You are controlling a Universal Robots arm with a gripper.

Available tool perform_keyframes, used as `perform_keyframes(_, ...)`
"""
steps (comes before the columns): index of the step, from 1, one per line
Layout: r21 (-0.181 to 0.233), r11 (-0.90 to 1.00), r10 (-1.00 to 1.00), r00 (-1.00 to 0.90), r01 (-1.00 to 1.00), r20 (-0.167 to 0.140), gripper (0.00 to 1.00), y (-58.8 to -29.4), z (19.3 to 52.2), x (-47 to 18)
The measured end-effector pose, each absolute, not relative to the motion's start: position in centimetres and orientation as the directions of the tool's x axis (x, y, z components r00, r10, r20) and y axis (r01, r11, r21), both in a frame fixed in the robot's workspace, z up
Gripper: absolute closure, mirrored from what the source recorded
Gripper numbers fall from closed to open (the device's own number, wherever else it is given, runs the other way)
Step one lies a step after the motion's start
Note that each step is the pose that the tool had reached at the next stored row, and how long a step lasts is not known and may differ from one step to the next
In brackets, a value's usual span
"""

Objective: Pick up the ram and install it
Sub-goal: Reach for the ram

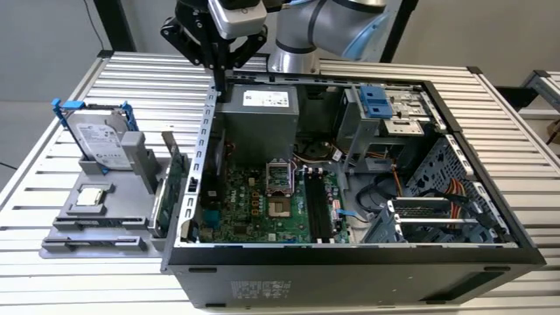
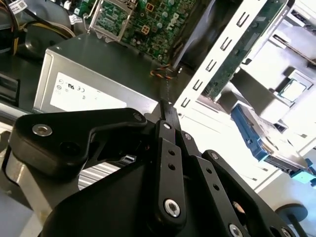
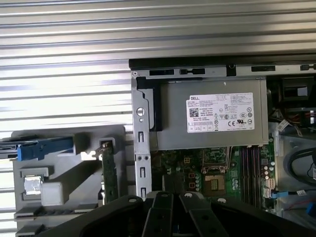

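Tray [image 1: 65, 226] at the exterior view's left, and it is well stocked: drive [image 1: 94, 134] upright at the back, processor [image 1: 91, 195] flat in the middle, and along the right side a thin stick, which I take for the ram [image 1: 92, 243], though I can't make out its colour from here. Its long axis runs front to back. It stands on edge just beside the case wall [image 1: 207, 151]. Now up to the gripper [image 1: 217, 79]: it hangs point-down over the back corner of that wall, fingers pressed together with nothing between them, and the second wrist view shows the gripper [image 2: 165, 108] the same way, tips shut to a single blade. So the ram sits well apart from it, off to the exterior view's left and nearer the camera, and lower down. Rightward, inside the open case: power supply [image 1: 258, 115], board [image 1: 262, 210], and dark memory slots [image 1: 319, 203] running front to back, roughly in line with the stick. Everything rests on a slatted metal table [image 1: 52, 98]; a second bench [image 1: 542, 85] shows at the far right.
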State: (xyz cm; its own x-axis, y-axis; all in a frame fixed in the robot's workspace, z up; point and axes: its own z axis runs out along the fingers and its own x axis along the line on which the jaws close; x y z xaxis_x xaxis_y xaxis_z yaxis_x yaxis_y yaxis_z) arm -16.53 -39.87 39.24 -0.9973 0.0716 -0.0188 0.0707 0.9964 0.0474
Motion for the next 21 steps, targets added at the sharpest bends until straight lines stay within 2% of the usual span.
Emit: perform_keyframes(21, 0.047, 0.996, 0.072, -0.997, 0.071, -0.019, 1.00, -39.9, 39.2, -22.3)
